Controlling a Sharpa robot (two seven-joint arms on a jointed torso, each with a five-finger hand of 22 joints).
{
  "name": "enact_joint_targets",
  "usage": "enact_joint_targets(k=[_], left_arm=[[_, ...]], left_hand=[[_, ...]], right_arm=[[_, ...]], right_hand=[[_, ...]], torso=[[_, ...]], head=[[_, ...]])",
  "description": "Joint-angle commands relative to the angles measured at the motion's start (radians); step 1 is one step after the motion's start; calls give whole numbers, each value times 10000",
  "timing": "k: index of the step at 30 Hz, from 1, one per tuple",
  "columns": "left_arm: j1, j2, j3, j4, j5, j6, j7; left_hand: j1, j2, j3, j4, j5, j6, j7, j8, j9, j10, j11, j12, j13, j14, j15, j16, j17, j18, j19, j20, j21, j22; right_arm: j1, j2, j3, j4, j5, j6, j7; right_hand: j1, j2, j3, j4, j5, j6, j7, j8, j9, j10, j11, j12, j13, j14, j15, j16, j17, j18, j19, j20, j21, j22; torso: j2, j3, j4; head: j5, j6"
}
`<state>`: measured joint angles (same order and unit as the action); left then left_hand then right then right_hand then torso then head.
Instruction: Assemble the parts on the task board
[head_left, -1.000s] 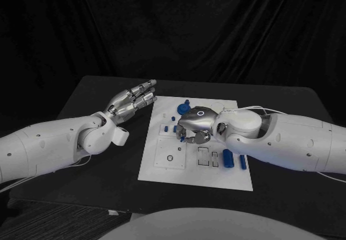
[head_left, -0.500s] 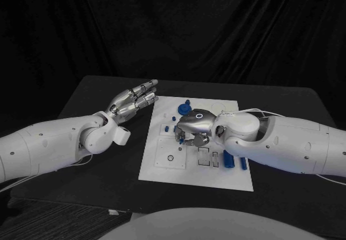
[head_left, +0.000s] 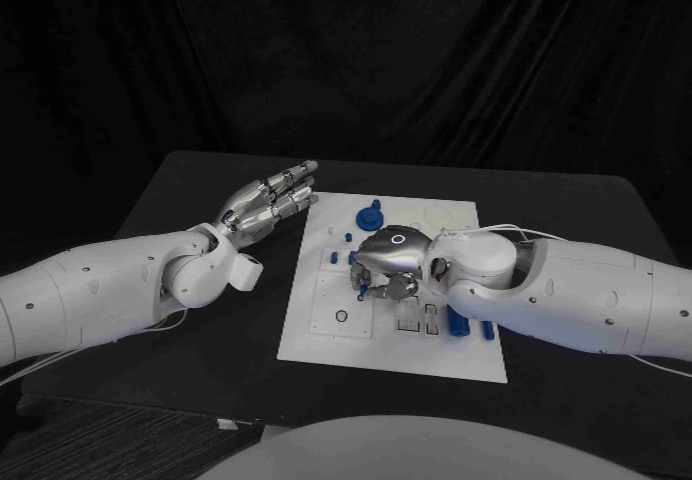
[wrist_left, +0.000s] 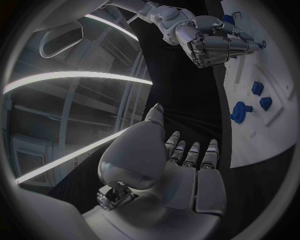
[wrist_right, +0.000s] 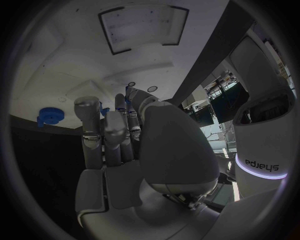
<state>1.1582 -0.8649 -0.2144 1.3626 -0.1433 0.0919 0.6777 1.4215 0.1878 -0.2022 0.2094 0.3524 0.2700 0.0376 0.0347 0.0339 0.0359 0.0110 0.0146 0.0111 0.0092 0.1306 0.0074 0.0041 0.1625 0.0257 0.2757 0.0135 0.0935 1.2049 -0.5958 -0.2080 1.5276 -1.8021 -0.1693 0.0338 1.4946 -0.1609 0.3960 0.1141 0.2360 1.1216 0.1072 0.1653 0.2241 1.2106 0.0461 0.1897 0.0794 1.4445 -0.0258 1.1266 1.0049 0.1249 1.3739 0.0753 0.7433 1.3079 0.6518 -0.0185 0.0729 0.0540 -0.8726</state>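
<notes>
On the left, the robot's left hand (head_left: 267, 205) is hovering thumb side up over the black table (head_left: 188, 190), just beside the far left corner of the white task board (head_left: 325, 340) — fingers straight and spread, holding nothing. It seems to be waiting rather than working.

Toward the middle, the right hand (head_left: 387, 262) is raised over the centre of the board with its fingers curled under the palm. It is pinching a small blue part between its fingertips. The step in hand looks like seating a small piece among the board's central slots; the next move probably calls for fine alignment over a recess, with a steady downward push.

Just beyond the right hand, a blue knobbed part (head_left: 369, 214) is standing on the board's far side. To the right, two blue cylinders (head_left: 457, 319) are lying by the forearm — near the hand, not in it.
</notes>
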Motion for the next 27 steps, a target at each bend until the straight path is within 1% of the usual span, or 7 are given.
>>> enact_joint_targets(k=[1, 19, 27], left_arm=[[-23, 23, 9, -8, 63, 142, 283], [-81, 74, 9, -104, 62, 219, 217], [-94, 96, 9, -143, 62, 250, 155]], left_hand=[[106, 32, -2, -49, 56, 1, 35, 45, 10, 8, 85, 59, 11, 9, 45, 33, 13, 177, -1, 39, 43, 10], [113, 55, 4, -56, 59, -9, 49, 43, 9, -3, 83, 55, 7, 8, 50, 33, 13, 178, 2, 43, 44, 10], [116, 71, 8, -59, 56, -24, 54, 40, 7, -11, 79, 53, 5, 8, 54, 35, 13, 178, 9, 45, 47, 27]], right_arm=[[-51, 14, 7, -3, -93, 136, -173], [-100, -16, 6, 68, -93, 281, -183], [-108, 3, 6, 71, -93, 310, -181]], right_hand=[[-56, 24, 17, -31, 60, -17, 41, -4, 8, 6, 53, -43, -10, -89, -14, -33, -9, 60, -55, -11, -32, 869], [-26, 21, 36, -83, 88, -11, 48, -24, 9, 36, 51, -54, -5, -106, -17, -57, -38, 70, -71, -10, -77, 862], [-25, 19, 38, -91, 92, -14, 51, -30, 9, 39, 53, -58, -5, -111, -16, -65, -47, 73, -77, -10, -96, 859]], torso=[[0, -3, 3], [-5, -5, 1], [-4, -2, 2]], head=[[4, 0], [21, 0], [9, 0]])
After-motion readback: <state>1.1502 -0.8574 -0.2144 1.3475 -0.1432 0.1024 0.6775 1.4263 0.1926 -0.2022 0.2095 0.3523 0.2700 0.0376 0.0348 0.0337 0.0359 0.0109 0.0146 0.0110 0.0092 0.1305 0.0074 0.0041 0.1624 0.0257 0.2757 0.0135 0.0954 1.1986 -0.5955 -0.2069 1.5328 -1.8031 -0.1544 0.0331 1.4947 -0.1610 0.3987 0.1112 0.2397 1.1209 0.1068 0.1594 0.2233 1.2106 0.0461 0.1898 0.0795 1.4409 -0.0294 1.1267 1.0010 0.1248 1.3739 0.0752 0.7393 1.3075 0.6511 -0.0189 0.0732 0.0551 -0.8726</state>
